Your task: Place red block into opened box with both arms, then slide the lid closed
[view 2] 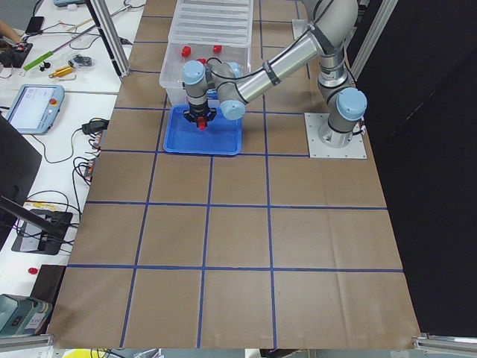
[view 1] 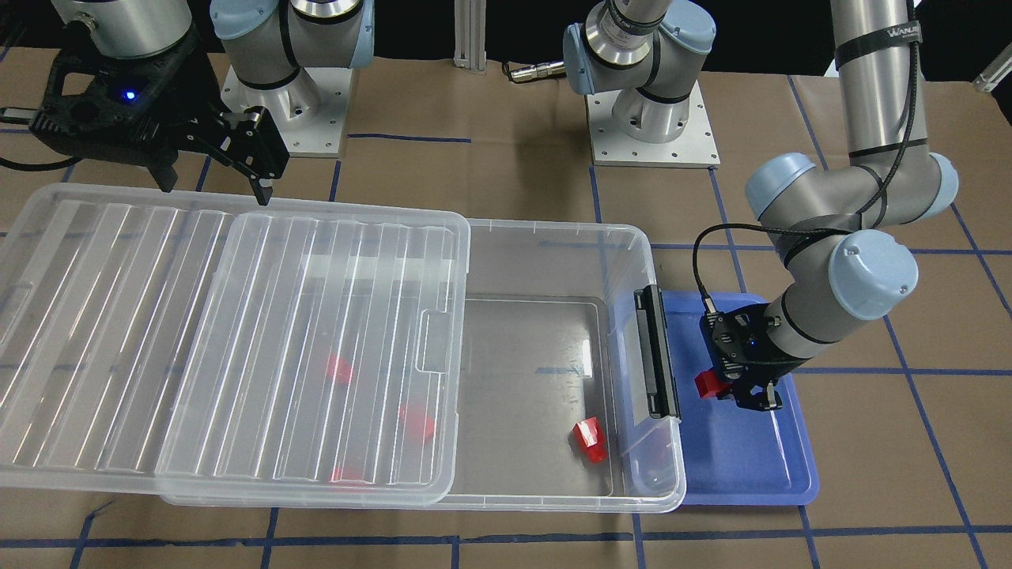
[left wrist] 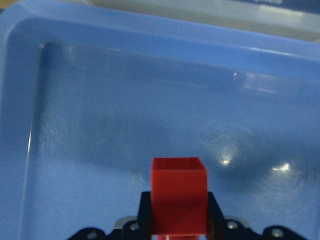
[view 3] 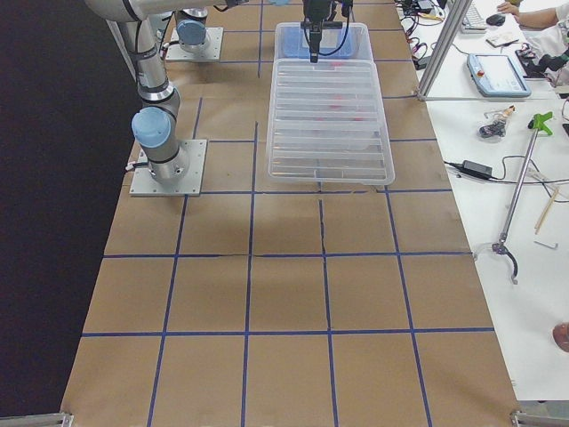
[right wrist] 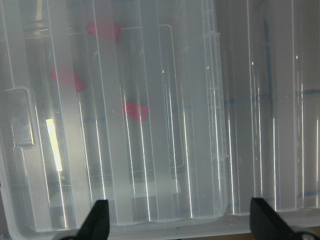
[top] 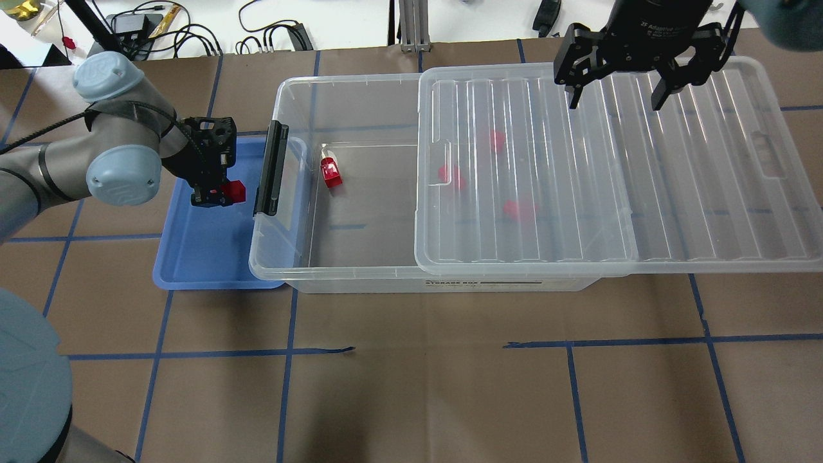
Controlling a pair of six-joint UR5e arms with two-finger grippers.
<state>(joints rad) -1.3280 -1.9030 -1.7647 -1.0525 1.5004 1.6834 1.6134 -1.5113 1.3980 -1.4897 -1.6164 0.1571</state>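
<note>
**Over the blue tray: red block in the left grasp, box opening just across the latch bar**

Front-facing view: the left end effector [view 1: 747, 395] is clenched on the red block [view 1: 709, 385] above the blue tray [view 1: 751, 482]. The box [view 1: 553, 227] sits just beside the tray. Its latch bar [view 1: 656, 352] stands between the block and the uncovered section. The lid [view 1: 237, 340] is slid toward the right arm's end and covers most of the box. The right end effector [view 1: 217, 190] hangs released near the lid's robot-side edge.

Overhead view: the opening lies from the block directly across the latch bar, and a red tapered piece [top: 331, 173] already rests there. The left arm is much the nearer to the opening. It reaches in bent, with the wrist pointing down. The right end effector does not touch the lid.

Left wrist view: the fingers [left wrist: 212, 215] pinch the block on two sides, and its cube end projects past the tips. The stub is hidden, so the long axis is judged to run along the fingers.

Right wrist view: the fingertips are spread with nothing between them, over the ribbed lid.

Assessment: the coming move calls for a lift over the latch bar and rim, then travel toward the opening.
</note>
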